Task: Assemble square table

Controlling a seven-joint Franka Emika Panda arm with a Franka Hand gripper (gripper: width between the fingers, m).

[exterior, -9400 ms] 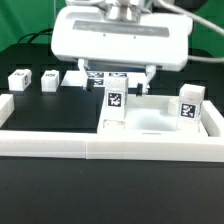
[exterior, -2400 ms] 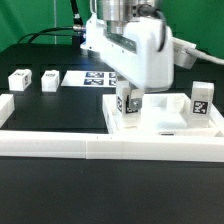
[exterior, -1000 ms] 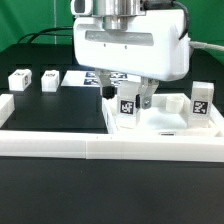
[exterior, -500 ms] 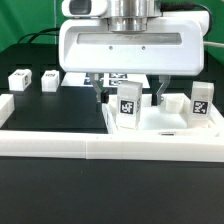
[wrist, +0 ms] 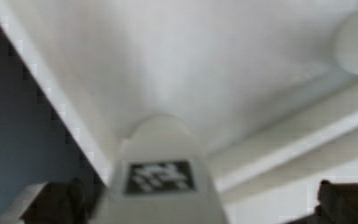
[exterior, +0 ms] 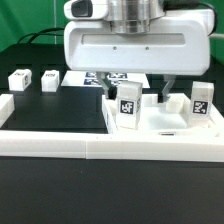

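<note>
Change: the jaws, askew a moment ago, are now square to the camera again and stand wide open. One finger is on each side of the upright leg block, and they grip nothing.
Meaning: this looks like a reset between twists. The leg is probably only partly screwed into its corner, so another turn seems due.
Loose legs: at the exterior view's left, two small leg blocks lie on the desk, well apart from the slab. They are white, hard-edged plastic, each with a printed tag.
Desk: matte black.
Marker board: a thin flat white sheet of black tags, partly hidden behind the arm.
Leg between the jaws: a chunky white prism with a crisp black-white tag on its face. It stands at the near corner of the square slab, on the exterior view's left.
Square slab: smooth, slightly glossy white plastic, thick and flat.
Right leg block: upright at the slab's right side. Whether it is seated cannot be told.
Border bars: long, blocky and white, fencing in the work area.
</note>
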